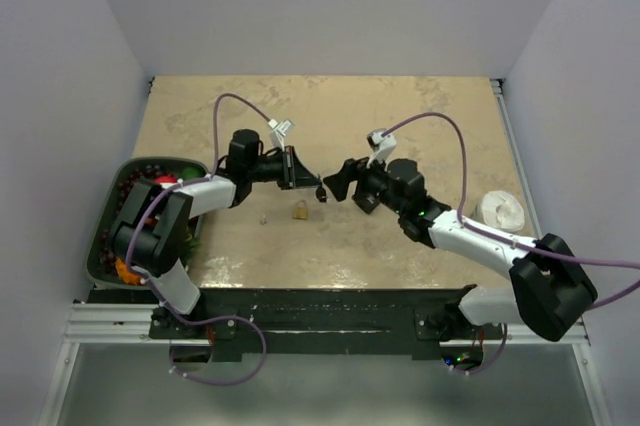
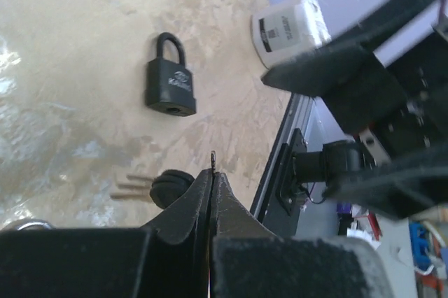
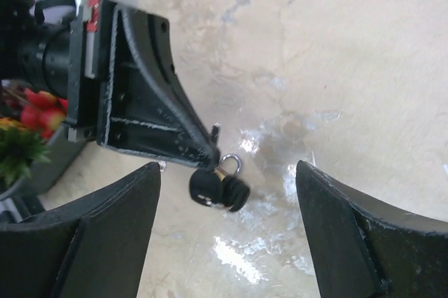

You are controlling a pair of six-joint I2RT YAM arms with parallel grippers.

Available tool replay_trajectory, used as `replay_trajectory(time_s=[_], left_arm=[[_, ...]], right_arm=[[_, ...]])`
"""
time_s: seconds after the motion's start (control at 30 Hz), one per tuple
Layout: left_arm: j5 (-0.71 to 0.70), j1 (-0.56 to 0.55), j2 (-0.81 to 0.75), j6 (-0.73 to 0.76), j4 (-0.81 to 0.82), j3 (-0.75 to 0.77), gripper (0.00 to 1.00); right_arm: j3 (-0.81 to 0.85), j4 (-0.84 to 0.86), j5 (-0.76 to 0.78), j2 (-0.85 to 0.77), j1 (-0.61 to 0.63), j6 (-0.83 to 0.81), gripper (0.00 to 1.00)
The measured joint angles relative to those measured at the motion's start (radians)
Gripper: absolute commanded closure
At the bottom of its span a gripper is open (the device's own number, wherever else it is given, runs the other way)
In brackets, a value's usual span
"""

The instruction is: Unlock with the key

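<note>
My left gripper (image 1: 312,184) is shut, pinching a thin metal key ring (image 2: 212,160) at its tips (image 2: 212,172). Black-headed keys (image 2: 170,187) hang from it above the table, also seen in the top view (image 1: 321,193) and right wrist view (image 3: 217,189). A black padlock (image 2: 170,77) lies flat on the table ahead of it. A small brass padlock (image 1: 299,211) lies on the table below the keys. My right gripper (image 1: 338,178) is open and empty, with its fingers wide either side of the hanging keys (image 3: 227,168), facing the left gripper.
A dark tray (image 1: 108,208) with fruit and greenery sits at the left table edge. A white tape roll (image 1: 500,211) stands at the right, also in the left wrist view (image 2: 290,25). A tiny silvery item (image 1: 263,218) lies near the brass padlock.
</note>
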Motion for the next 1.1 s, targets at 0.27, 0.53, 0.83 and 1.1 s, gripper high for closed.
replay_trajectory(time_s=[0.27,0.53,0.83,1.1], left_arm=[[0.134,0.000,-0.079,0.021,0.087,0.000,1.00],[0.227,0.000,-0.148,0.019,0.201,-0.002,1.00],[0.278,0.000,-0.154,-0.139,0.463,-0.063,1.00],[0.289,0.000,-0.154,-0.195,0.543,-0.072,1.00]], right_arm=[[0.001,0.008,-0.407,-0.050,-0.184,0.030,0.27],[0.000,0.070,-0.656,-0.047,-0.199,0.072,0.35],[-0.023,0.178,-0.668,-0.023,-0.142,0.111,0.46],[-0.055,0.264,-0.611,0.005,-0.100,0.140,0.52]])
